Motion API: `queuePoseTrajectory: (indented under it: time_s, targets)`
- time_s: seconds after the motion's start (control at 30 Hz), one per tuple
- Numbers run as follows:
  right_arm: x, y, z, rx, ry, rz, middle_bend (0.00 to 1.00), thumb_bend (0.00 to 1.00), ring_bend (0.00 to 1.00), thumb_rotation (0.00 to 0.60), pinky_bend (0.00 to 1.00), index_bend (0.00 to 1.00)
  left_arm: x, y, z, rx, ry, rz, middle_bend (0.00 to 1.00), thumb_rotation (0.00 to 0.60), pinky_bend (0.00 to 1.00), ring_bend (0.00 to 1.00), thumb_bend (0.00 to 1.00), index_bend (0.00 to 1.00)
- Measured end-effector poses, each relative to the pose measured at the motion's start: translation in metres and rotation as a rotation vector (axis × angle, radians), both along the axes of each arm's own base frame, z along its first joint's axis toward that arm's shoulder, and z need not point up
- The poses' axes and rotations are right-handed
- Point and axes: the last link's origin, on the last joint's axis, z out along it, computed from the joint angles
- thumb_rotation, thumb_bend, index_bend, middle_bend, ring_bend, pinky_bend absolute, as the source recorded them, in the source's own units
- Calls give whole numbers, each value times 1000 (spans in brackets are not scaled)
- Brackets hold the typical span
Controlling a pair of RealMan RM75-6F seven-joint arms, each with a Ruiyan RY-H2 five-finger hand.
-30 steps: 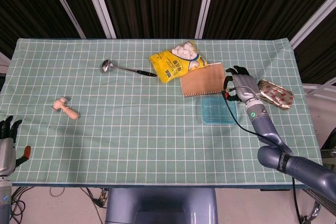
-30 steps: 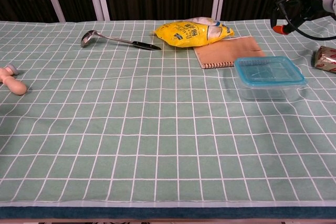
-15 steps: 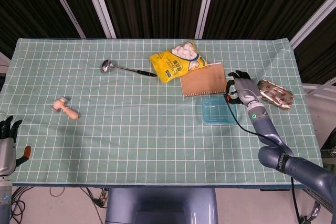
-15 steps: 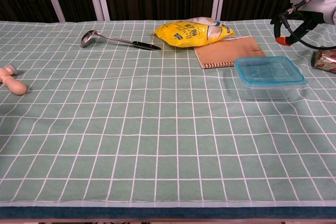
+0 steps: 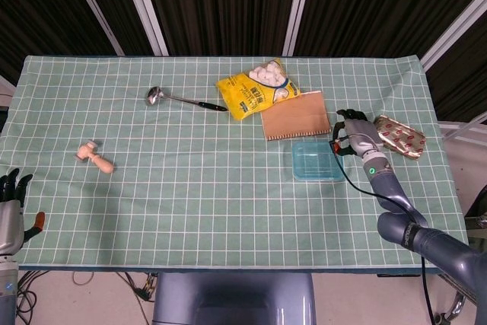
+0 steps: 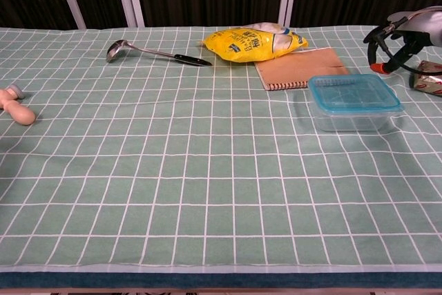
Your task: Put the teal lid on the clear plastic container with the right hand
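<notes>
Head view: right hand (image 5: 354, 133) sits just off the far right corner of the clear plastic container (image 5: 317, 160), between it and the foil packet (image 5: 400, 136). Fingers are curled downward with gaps between them and nothing in them; I'd call it empty, but can't tell whether it touches anything. Teal lid (image 5: 316, 158) already lies on the container, to the hand's left and slightly nearer the robot. Brown notebook (image 5: 295, 116) is left of the hand, its near edge at the container's far side. Left hand (image 5: 10, 202) is low at the frame's edge, off the table, holding nothing, fingers spread.

Chest view: right hand (image 6: 406, 32) hangs above and behind the container's (image 6: 356, 110) right end, fingers pointing down, nothing held, clear of the lid (image 6: 353, 92). Lid looks flat and square on the rim; whether it's snapped down, can't tell.

Risks: a fingertip catching the lid's right edge could lift or skew it. Pressing down on that one corner could tip the light container or slide it into the notebook. Sideways drift would bump the foil packet (image 6: 429, 75).
</notes>
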Motion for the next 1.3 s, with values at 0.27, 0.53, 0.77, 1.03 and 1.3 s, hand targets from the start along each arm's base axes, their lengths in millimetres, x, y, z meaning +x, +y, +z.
queuePoseTrajectory:
  time_s: [0.27, 0.53, 0.77, 1.03, 1.3]
  targets:
    - [-2, 2, -7, 17, 1, 1, 122, 467, 0, 600, 0, 616, 0, 1, 0, 0, 0, 0, 0, 600, 0, 0, 361, 138]
    - [-4, 1, -10, 18, -1, -3, 118, 468, 0, 600, 0, 616, 0, 1, 0, 0, -1, 2, 0, 600, 0, 0, 361, 138]
    - [-9, -1, -13, 25, 1, -23, 114, 468, 0, 600, 0, 616, 0, 1, 0, 0, -1, 2, 0, 600, 0, 0, 361, 138]
    - [-14, 1, -16, 50, 7, -41, 106, 469, 0, 600, 0, 616, 0, 1, 0, -1, -1, 3, 0, 600, 0, 0, 361, 138]
    - [-20, 6, -21, 83, 18, -51, 104, 469, 0, 600, 0, 619, 0, 1, 0, 0, -2, 1, 0, 600, 0, 0, 361, 138]
